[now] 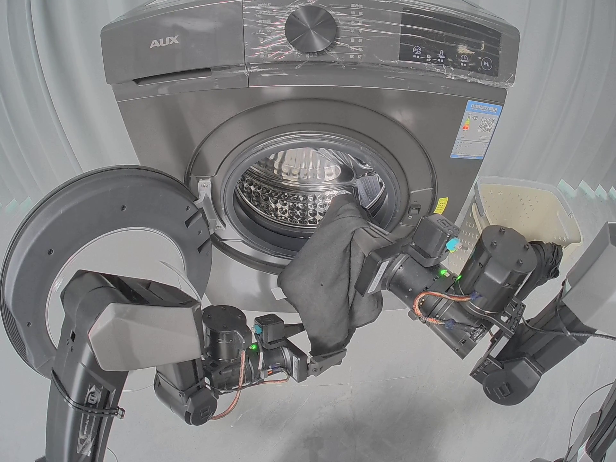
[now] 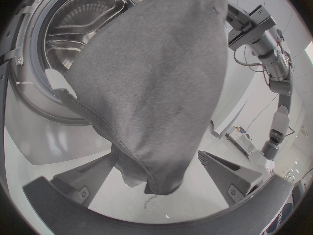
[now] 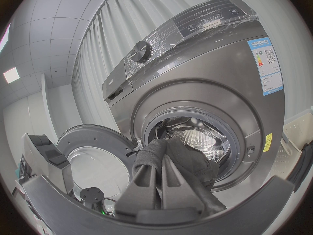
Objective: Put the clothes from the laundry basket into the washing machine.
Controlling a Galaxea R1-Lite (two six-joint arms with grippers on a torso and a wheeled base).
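Observation:
A dark grey garment (image 1: 330, 271) hangs in the air in front of the washing machine's drum opening (image 1: 289, 181). My right gripper (image 1: 359, 232) is shut on its upper part; in the right wrist view the fingers (image 3: 169, 183) press together with cloth (image 3: 192, 157) bunched around them. My left gripper (image 1: 321, 342) sits below, open, its fingers (image 2: 228, 177) spread either side of the garment's lower tip (image 2: 153, 115). The cream laundry basket (image 1: 532, 213) stands to the right of the machine.
The round machine door (image 1: 96, 226) is swung fully open to the left, just above my left arm. The steel drum (image 3: 195, 141) shows no clothes. A pale curtain (image 3: 107, 59) hangs behind the machine. Bare light floor (image 1: 398, 405) lies in front.

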